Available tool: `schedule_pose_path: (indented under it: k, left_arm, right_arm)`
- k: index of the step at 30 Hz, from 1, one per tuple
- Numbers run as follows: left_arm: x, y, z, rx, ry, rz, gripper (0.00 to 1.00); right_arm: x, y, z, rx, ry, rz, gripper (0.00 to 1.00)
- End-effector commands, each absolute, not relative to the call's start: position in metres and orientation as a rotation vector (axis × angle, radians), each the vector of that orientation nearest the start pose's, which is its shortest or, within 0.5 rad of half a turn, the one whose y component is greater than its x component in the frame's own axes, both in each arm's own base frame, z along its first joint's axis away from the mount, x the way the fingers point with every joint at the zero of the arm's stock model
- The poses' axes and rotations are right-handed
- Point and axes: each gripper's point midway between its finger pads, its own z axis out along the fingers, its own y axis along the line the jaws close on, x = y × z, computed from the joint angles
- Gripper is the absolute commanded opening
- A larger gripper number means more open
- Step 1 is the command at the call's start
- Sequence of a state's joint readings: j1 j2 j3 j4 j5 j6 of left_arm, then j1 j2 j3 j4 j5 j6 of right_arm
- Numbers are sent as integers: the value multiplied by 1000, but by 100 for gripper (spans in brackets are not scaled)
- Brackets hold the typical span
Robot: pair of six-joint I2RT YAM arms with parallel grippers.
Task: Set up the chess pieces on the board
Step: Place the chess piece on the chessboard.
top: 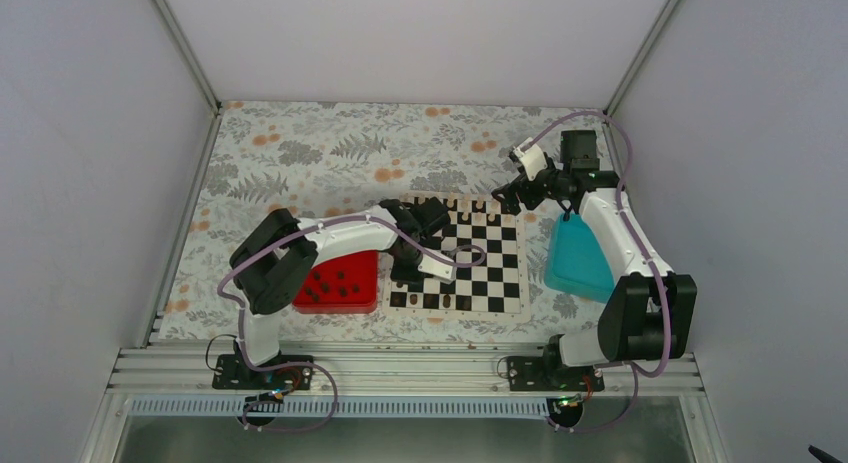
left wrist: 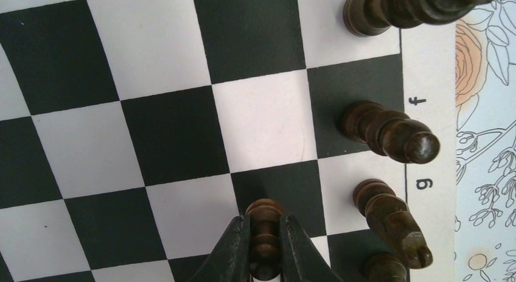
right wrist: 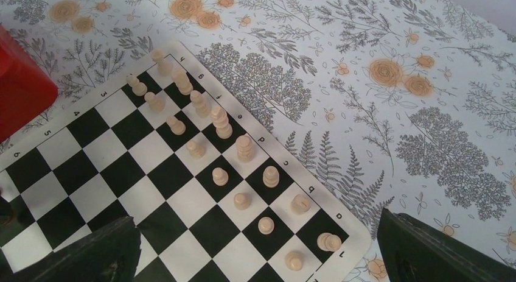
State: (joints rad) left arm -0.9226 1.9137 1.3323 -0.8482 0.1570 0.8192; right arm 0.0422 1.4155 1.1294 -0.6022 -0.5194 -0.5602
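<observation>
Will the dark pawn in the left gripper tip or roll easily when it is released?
Likely rigid: the dark pawn looks like turned wood. It is tall over a narrow base, so it may tip if released tilted. Its round body would probably roll on the flat board.

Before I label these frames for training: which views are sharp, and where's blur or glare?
Top external: even, glare-free light, but the tiny dark brown chess pieces in the red square tray barely resolve. Left wrist: black-and-cream chessboard and the dark turned piece gripped by the left end effector are crisp. Right wrist: pale wooden pieces sharp; right end effector fingers dark, blurred.
</observation>
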Motion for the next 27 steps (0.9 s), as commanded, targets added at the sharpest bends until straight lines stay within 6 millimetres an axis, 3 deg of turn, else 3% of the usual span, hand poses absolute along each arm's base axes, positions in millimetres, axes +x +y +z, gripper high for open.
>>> schedule_pose_path:
  k: [1,27]
  left_arm:
    - [203,-325,34,-2518,-2052,306,4]
    - [194,-315,22,-2472,-2012,265,8]
  right_arm:
    - [369,99,185,-908,2166,399,100]
    - [366,100,184,-914,2169,414,100]
